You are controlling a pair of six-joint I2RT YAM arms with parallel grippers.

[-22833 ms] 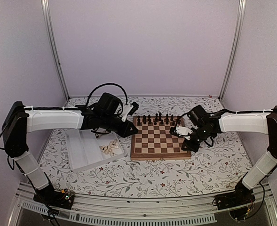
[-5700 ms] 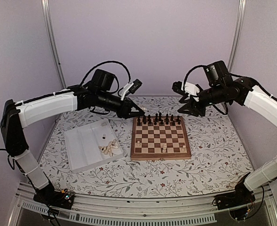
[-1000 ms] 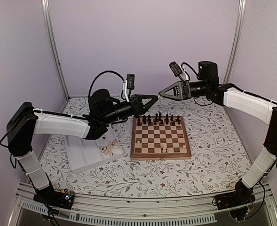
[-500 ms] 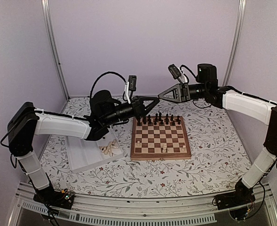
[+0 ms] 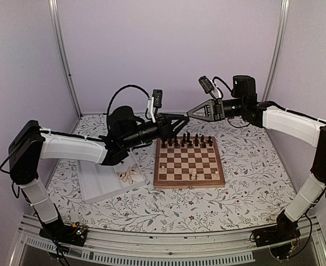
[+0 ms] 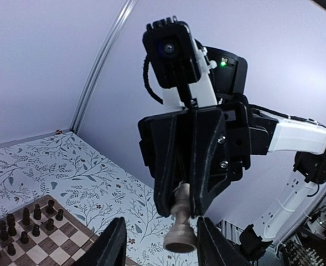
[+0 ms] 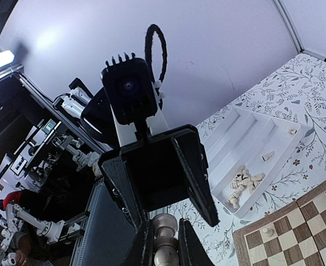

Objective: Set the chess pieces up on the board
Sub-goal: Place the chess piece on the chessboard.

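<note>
My right gripper [image 5: 190, 113] is shut on a pale cream chess piece [image 7: 164, 230] and holds it in the air above the far edge of the board [image 5: 189, 162]. My left gripper [image 5: 183, 118] faces it tip to tip, open, with its jaws spread either side of the piece [image 6: 179, 235]. In the left wrist view the right gripper [image 6: 180, 208] pinches the piece's top and the base hangs free. A few cream pieces [image 5: 193, 174] stand on the board's near rows. Several more lie in the white tray [image 5: 99, 180].
Dark chessmen [image 5: 186, 140] fill the board's two far rows. The tray sits left of the board, with loose cream pieces [image 7: 244, 182] in one compartment. The table has a floral cloth and is walled at the back and sides.
Over the last second the left gripper has edged right, closer onto the right gripper's tips. The right gripper has dipped slightly. The piece stays in the right gripper.
</note>
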